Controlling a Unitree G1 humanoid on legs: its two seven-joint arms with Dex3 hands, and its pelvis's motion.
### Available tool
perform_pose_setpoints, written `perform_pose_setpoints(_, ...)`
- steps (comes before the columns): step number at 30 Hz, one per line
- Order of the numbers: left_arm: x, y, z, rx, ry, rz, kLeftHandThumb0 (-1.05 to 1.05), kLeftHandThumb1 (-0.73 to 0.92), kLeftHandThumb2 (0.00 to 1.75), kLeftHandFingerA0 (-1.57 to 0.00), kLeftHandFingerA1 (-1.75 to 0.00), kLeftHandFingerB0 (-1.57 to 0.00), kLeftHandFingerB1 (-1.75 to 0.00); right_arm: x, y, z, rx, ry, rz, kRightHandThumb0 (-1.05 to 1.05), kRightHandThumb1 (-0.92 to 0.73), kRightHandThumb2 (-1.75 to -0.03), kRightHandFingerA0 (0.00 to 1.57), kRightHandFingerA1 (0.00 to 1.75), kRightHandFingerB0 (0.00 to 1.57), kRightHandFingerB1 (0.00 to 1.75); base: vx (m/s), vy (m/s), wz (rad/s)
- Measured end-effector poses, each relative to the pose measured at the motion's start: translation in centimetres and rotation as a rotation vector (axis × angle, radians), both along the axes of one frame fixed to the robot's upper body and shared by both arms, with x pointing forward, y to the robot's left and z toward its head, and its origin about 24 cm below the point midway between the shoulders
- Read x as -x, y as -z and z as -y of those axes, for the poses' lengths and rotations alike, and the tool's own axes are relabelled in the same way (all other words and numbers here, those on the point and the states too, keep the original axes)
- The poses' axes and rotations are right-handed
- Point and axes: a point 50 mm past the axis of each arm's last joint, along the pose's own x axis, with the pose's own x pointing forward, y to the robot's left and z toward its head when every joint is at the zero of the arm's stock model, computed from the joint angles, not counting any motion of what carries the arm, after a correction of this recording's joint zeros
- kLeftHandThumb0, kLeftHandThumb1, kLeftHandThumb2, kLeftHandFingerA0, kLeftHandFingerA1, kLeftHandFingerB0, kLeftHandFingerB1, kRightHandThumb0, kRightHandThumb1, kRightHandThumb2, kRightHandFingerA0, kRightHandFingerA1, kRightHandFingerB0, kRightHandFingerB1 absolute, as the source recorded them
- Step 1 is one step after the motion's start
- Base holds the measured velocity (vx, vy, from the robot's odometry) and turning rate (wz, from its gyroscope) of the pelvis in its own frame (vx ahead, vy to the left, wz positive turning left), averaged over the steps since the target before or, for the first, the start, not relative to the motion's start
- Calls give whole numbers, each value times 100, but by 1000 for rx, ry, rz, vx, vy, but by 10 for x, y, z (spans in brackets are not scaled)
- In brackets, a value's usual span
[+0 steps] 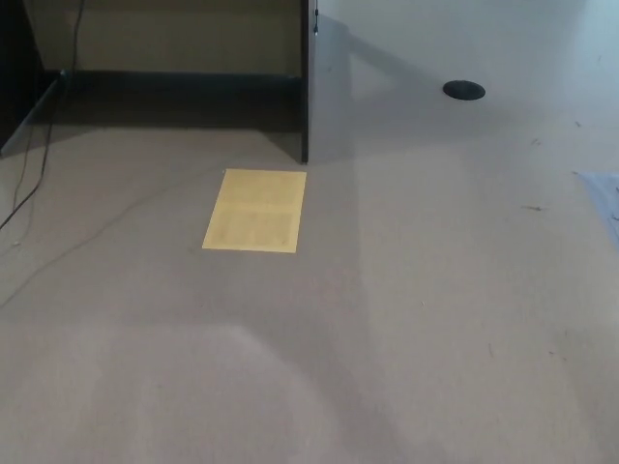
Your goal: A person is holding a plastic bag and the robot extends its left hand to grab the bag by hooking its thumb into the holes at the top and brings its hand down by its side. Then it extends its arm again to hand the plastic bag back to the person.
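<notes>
Neither of my hands shows in the head view, and no arm is visible. No plastic bag and no person appear either. The camera looks down at a bare beige floor (387,319).
A yellow rectangular sheet (255,210) lies flat on the floor left of centre. A dark vertical panel edge (305,82) stands behind it, with a dark recess to its left. A thin cable (34,184) runs along the left. A small black disc (464,90) sits far right.
</notes>
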Motion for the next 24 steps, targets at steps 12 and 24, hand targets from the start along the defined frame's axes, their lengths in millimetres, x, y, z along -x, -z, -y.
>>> perform_pose_setpoints(12, -29, -21, -11, -37, -24, 218, -46, 44, 71, -48, -49, -38, -44, -31, -19, 6, 40, -24, 218, -44, -67, -60, 55, 40, 28, 31, 0, 0, 0)
perform_pose_setpoints(24, -27, -24, -13, -35, -27, 266, -47, 43, 71, -51, -50, -39, -44, -33, -23, 8, 55, -40, 264, -42, -66, -60, 54, 40, 28, 31, 0, 0, 0)
